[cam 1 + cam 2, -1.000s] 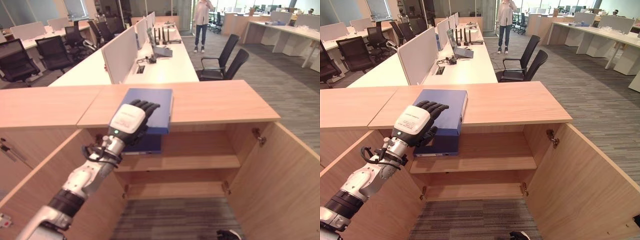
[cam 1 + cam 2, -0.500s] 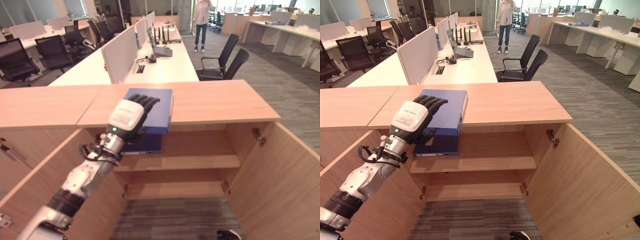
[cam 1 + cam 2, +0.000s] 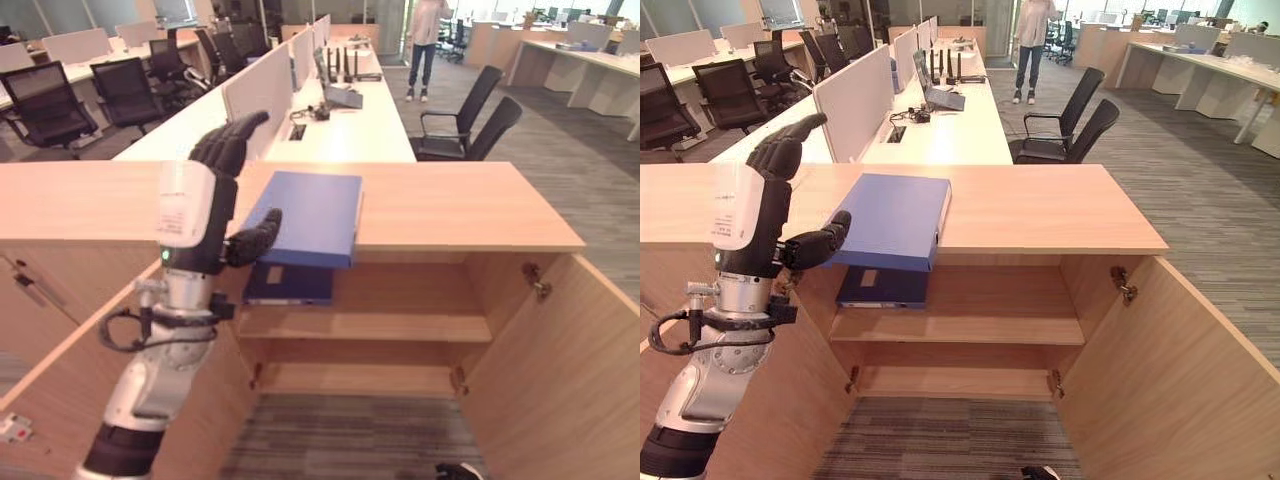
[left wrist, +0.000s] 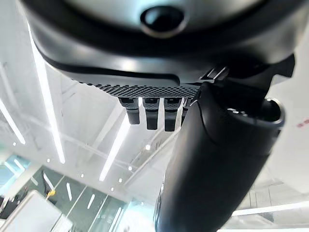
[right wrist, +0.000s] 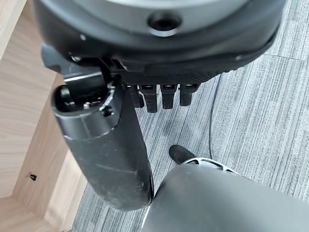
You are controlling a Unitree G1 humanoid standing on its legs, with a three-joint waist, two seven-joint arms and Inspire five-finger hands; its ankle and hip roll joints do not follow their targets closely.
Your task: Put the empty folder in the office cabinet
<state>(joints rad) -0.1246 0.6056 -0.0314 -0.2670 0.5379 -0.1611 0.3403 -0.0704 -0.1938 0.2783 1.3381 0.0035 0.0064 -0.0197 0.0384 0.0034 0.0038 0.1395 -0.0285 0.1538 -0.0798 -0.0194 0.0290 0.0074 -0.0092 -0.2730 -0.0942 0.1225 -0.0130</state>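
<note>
Now blue folder [image 3: 310, 215] lies flat on cabinet top [image 3: 460, 205], overhanging; left hand [image 3: 205, 200] raised, fingers apparently released.

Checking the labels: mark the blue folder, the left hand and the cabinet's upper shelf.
blue folder [image 3: 310, 215]: left eye view, top cover.
left hand [image 3: 190, 215]: left eye view, back of hand.
upper shelf [image 3: 400, 327]: left eye view, board beside the dark blue binder.

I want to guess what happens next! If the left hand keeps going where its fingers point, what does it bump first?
Probably nothing: the left hand points upward, beside the folder, and the way looks free.
</note>
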